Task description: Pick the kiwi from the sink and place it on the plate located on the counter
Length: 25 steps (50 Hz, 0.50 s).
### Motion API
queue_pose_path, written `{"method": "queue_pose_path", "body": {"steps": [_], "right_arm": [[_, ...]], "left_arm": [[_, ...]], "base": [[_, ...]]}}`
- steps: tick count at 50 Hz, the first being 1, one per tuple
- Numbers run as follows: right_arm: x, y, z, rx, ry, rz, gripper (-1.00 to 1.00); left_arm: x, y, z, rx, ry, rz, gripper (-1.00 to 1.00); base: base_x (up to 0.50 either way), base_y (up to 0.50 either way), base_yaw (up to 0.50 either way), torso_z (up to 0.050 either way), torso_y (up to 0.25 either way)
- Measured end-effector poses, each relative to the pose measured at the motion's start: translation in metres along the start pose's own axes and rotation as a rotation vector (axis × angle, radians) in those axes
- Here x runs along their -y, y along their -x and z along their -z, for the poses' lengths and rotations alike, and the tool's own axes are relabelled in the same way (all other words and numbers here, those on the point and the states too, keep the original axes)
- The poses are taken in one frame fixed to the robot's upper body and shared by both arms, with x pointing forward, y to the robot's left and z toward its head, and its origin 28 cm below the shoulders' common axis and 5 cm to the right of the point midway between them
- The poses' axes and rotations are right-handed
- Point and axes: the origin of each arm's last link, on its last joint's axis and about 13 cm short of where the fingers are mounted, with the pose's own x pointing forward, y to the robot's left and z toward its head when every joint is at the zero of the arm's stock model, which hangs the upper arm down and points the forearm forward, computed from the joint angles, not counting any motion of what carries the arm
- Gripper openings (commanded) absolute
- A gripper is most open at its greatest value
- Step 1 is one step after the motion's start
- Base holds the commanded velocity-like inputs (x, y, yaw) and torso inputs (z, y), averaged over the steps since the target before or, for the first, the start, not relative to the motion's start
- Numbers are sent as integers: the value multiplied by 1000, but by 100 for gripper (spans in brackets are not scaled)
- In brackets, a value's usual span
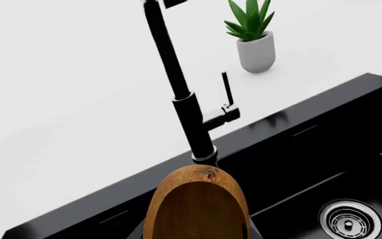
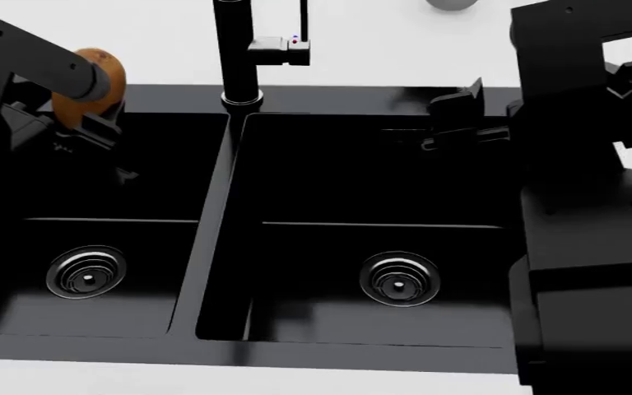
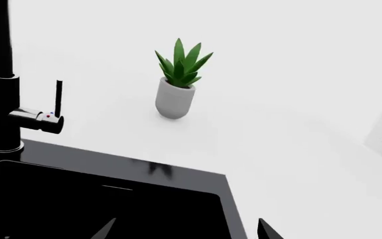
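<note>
The small brown, fuzzy egg-shaped kiwi (image 2: 95, 78) is up out of the basin, clenched in the left gripper (image 2: 75, 107) above the back edge of the left bowl of the glossy black double-basin sink (image 2: 211, 247); in the left wrist view the fruit (image 1: 198, 204) fills the lower middle, close to the lens, with the tall black faucet (image 1: 177, 84) rising just behind it. So the picking looks done and the carrying step is in hand. The round patterned plate shows in none of the views, so I judge the next move calls for bringing it into sight, then swinging the left arm clear of the faucet and over the plain white matte counter (image 1: 58, 99) to lower the fruit onto it. The right gripper (image 3: 184, 229) hangs over the back of the right bowl, its two dark tips spread apart and holding nothing. Beyond it a small green spiky plant in a grey pot (image 3: 176, 82) stands on the counter, well apart from the sink. The left fingertips are mostly hidden behind the kiwi, and the dark arms blend into the black sink, so their outlines are hard to trace.
</note>
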Motion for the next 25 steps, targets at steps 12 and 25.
{"method": "queue_pose_path", "body": {"steps": [12, 25], "right_arm": [[-2, 1, -1, 7, 1, -15, 100], [-2, 2, -3, 8, -4, -22, 100]], "left_arm": [[-2, 2, -2, 6, 0, -9, -100], [-1, 2, -3, 13, 7, -1, -100]], "base": [[0, -196, 0, 0, 0], [0, -500, 0, 0, 0]]}}
